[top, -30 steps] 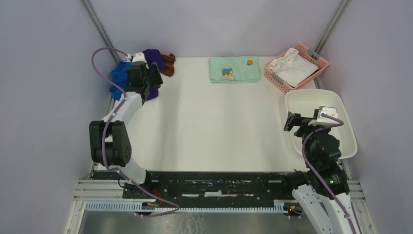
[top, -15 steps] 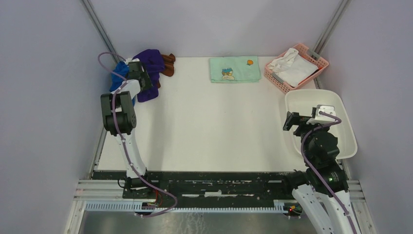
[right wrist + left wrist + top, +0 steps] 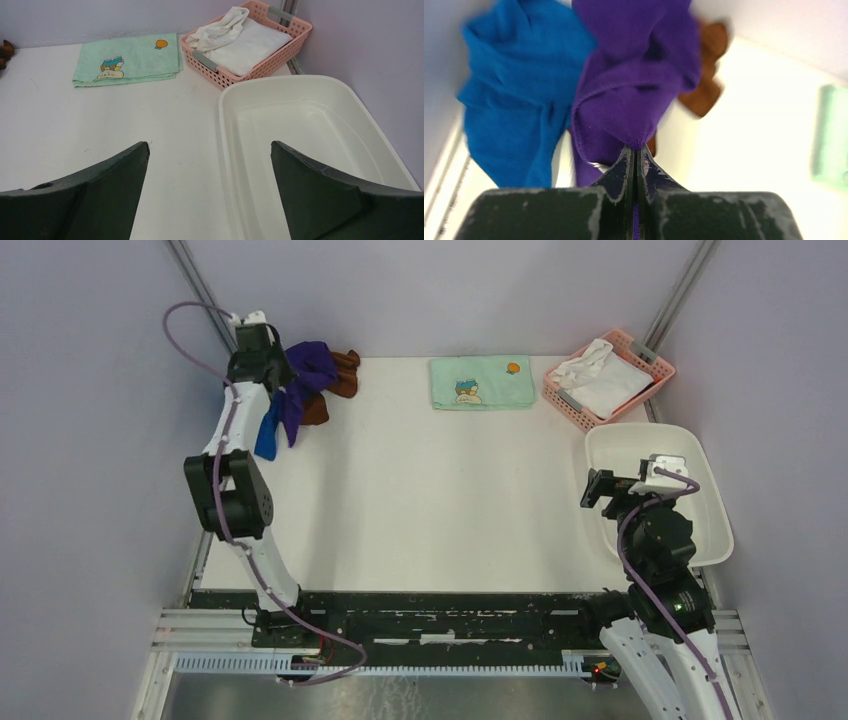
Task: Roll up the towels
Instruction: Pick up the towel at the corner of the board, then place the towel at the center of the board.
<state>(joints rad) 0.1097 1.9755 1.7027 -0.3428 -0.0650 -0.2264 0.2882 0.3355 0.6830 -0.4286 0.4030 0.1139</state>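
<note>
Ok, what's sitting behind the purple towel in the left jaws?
Behind the purple towel, part of the rust-brown towel shows at its right edge; the rest of it is covered. The blue towel lies to its left.

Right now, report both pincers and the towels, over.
Left pincer shut on purple towel edge. Right pincer open, by white tub. Blue towel and rust-brown towel bunched against purple; none rolled.
</note>
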